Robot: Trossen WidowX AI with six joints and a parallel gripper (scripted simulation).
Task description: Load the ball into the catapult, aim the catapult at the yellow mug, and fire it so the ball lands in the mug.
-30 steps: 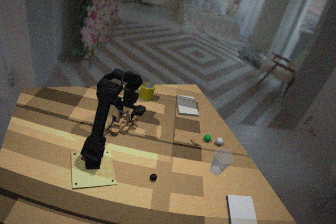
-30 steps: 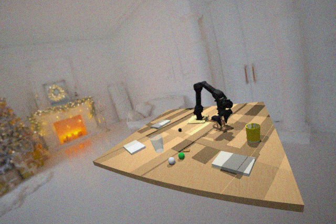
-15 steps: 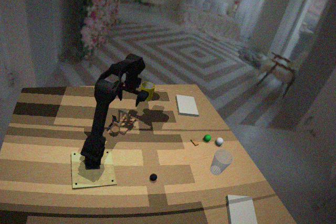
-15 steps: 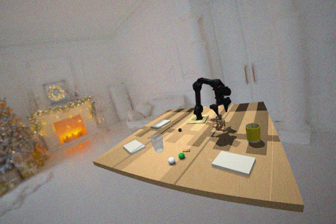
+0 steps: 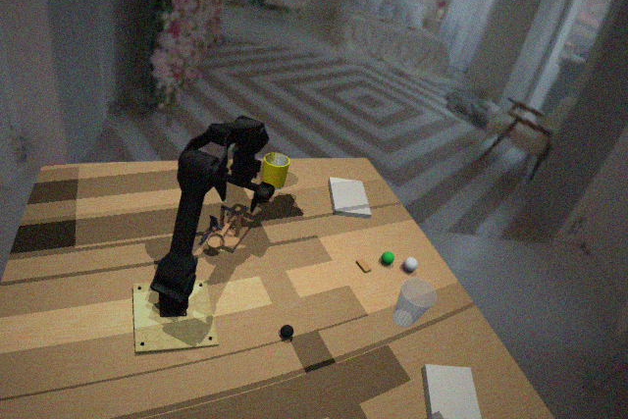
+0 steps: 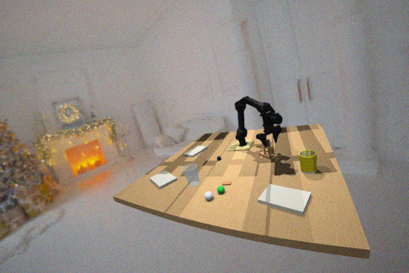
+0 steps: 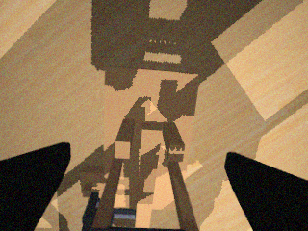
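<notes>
The wooden catapult (image 5: 240, 240) (image 6: 266, 154) (image 7: 183, 199) stands on the table in front of the arm's base. Its round cup (image 5: 215, 240) faces the base side, and I see no ball in it. My gripper (image 5: 237, 204) (image 6: 270, 143) (image 7: 149, 155) is open and empty above the catapult, with its fingers wide on both sides of the frame in the wrist view. The yellow mug (image 5: 275, 173) (image 6: 307, 162) stands upright beyond the catapult. A green ball (image 5: 387, 258) (image 6: 220, 189), a white ball (image 5: 410, 264) (image 6: 208, 195) and a black ball (image 5: 287, 332) (image 6: 218, 158) rest on the table.
A clear cup (image 5: 414, 300) (image 6: 191, 174) and a small orange-brown block (image 5: 363, 265) (image 6: 226, 183) are near the green and white balls. White slabs (image 5: 349, 196) (image 6: 285, 197) lie flat near the table's edges. The arm's yellow base plate (image 5: 152, 336) is behind the catapult.
</notes>
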